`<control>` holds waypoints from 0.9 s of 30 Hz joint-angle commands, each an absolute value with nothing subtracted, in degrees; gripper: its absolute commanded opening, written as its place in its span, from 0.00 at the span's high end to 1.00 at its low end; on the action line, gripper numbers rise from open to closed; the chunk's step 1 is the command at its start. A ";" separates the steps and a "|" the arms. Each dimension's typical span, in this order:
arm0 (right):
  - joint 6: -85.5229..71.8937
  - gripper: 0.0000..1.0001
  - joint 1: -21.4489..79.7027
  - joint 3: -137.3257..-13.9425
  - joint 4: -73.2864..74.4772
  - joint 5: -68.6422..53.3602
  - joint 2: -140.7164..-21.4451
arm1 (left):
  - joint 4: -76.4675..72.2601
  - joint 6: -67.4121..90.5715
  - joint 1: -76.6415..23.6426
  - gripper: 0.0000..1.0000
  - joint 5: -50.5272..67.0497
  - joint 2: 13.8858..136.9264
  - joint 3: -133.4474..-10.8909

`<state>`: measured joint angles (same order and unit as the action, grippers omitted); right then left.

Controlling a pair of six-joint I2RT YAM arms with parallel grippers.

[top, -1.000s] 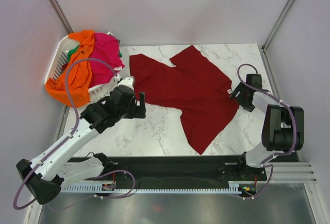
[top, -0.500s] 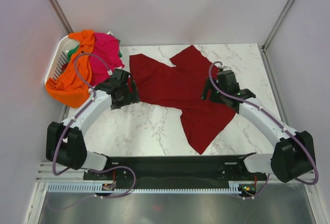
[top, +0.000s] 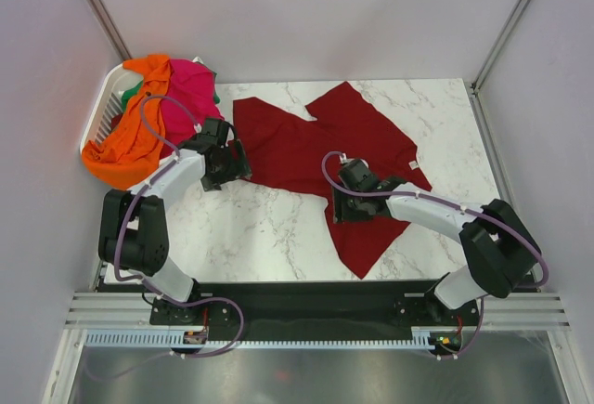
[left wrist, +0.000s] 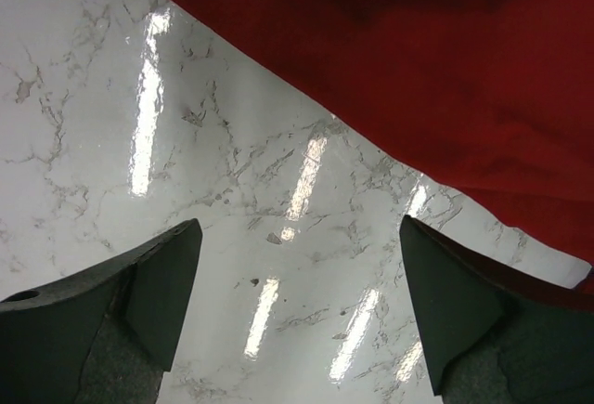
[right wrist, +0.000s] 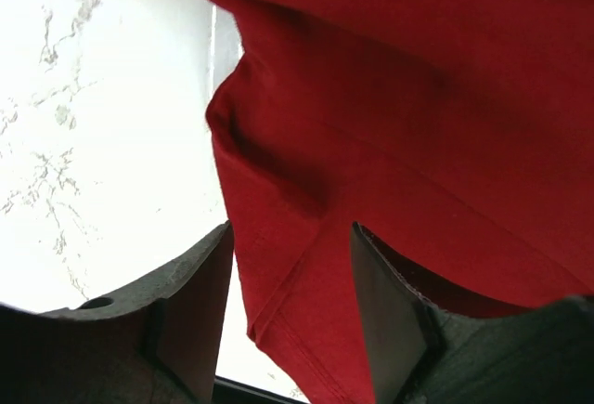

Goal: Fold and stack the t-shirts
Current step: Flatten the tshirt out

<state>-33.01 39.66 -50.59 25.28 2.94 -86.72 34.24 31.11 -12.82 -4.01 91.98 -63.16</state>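
Note:
A dark red t-shirt lies spread and rumpled on the marble table, with a small white neck label at its right edge. My left gripper is open and empty just off the shirt's left edge. In the left wrist view bare marble lies between its fingers and the shirt is above them. My right gripper is low over the shirt's front part. In the right wrist view its jaws stand apart astride a hemmed edge of the shirt.
A white slatted laundry basket stands at the table's back left corner. It holds an orange shirt, a hot pink shirt and a green one. Bare marble lies in front of the red shirt.
My left gripper has pulled back and left to the shirt's left edge. My right gripper has swept from the neck label side leftwards across the shirt to its front part.

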 commanded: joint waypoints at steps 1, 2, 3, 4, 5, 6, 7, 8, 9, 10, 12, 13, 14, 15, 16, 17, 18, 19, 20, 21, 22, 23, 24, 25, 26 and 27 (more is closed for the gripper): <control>-34.10 0.41 39.81 -50.36 24.35 5.02 -86.75 | 32.17 32.43 -12.13 0.05 -3.69 91.49 -64.95; -33.93 0.42 39.90 -50.19 23.91 4.57 -87.01 | 32.25 32.43 -11.95 0.06 -3.69 91.76 -65.04; -33.84 0.42 39.82 -49.92 23.65 4.14 -87.97 | 32.17 32.61 -11.61 0.06 -3.69 92.02 -65.13; -33.58 0.43 39.90 -49.75 23.38 3.78 -88.41 | 32.08 32.61 -11.34 0.06 -3.69 92.37 -65.21; -33.23 0.44 39.90 -49.57 22.77 3.26 -88.94 | 32.17 32.78 -11.25 0.06 -3.69 92.46 -65.30; -33.05 0.45 39.90 -49.40 22.50 3.08 -89.82 | 32.17 32.96 -10.99 0.06 -3.78 92.63 -65.48; -32.87 0.45 40.08 -49.31 22.33 2.99 -90.17 | 31.99 32.78 -10.90 0.06 -3.69 92.98 -65.57; -32.87 0.45 40.08 -49.31 21.72 2.73 -90.44 | 31.99 32.87 -10.81 0.06 -3.78 92.99 -65.65; -32.78 0.48 40.08 -49.22 21.54 2.72 -90.87 | 31.91 32.87 -10.46 0.06 -3.78 93.16 -65.74; -32.70 0.51 40.08 -49.31 21.27 2.55 -90.97 | 31.82 32.87 -10.46 0.06 -3.69 93.16 -65.74; -32.78 0.59 40.08 -49.39 21.01 2.55 -91.32 | 31.73 32.78 -10.20 0.06 -3.69 93.43 -65.83; -32.78 0.62 40.08 -49.31 20.74 2.46 -91.41 | 31.64 32.96 -10.02 0.06 -3.69 93.43 -65.83; -32.87 0.65 40.08 -49.13 20.66 2.29 -91.32 | 31.55 32.96 -9.93 0.06 -3.69 93.51 -65.83; -32.87 0.74 40.25 -49.04 20.57 2.29 -91.32 | 31.55 33.05 -9.58 0.06 -3.69 93.78 -66.00; -32.70 0.79 40.25 -49.04 20.57 2.29 -91.32 | 31.47 33.22 -9.58 0.06 -3.69 93.95 -66.09; -32.61 0.83 40.34 -49.04 20.57 2.37 -91.23 | 31.55 33.31 -9.58 0.07 -3.95 94.04 -66.35; -32.61 0.87 40.60 -49.04 20.57 2.29 -91.06 | 31.47 33.40 -9.58 0.08 -4.30 94.57 -66.79; -32.52 0.89 40.61 -49.13 20.65 2.55 -90.88 | 31.46 33.49 -9.49 0.09 -5.44 94.83 -66.97; -32.35 0.91 40.78 -49.13 21.18 2.64 -90.70 | 31.38 33.49 -9.58 0.09 -6.23 95.18 -67.23; -32.08 0.93 41.30 -49.48 21.62 2.81 -90.36 | 31.38 33.75 -9.58 0.09 -7.11 95.71 -67.76; -31.47 0.93 41.57 -49.74 22.14 3.16 -90.18 | 31.38 33.75 -9.49 0.09 -8.08 96.58 -68.20; -31.03 0.94 41.83 -50.01 23.71 3.60 -90.18 | 31.38 33.84 -9.41 0.09 -9.74 97.20 -68.55; -30.76 0.96 42.44 -50.53 24.60 4.04 -89.48 | 31.38 34.01 -9.23 0.09 -10.28 97.82 -69.34; -30.33 0.96 42.63 -50.80 25.48 5.26 -89.12 | 31.38 34.01 -9.14 0.09 -11.33 99.13 -69.78; -30.24 0.96 42.89 -50.80 26.88 5.88 -87.99 | 31.38 34.10 -9.05 0.10 -11.34 99.84 -70.31; -29.97 0.97 42.98 -50.80 27.59 6.24 -87.28 | 31.38 34.10 -8.97 0.10 -11.34 100.63 -71.27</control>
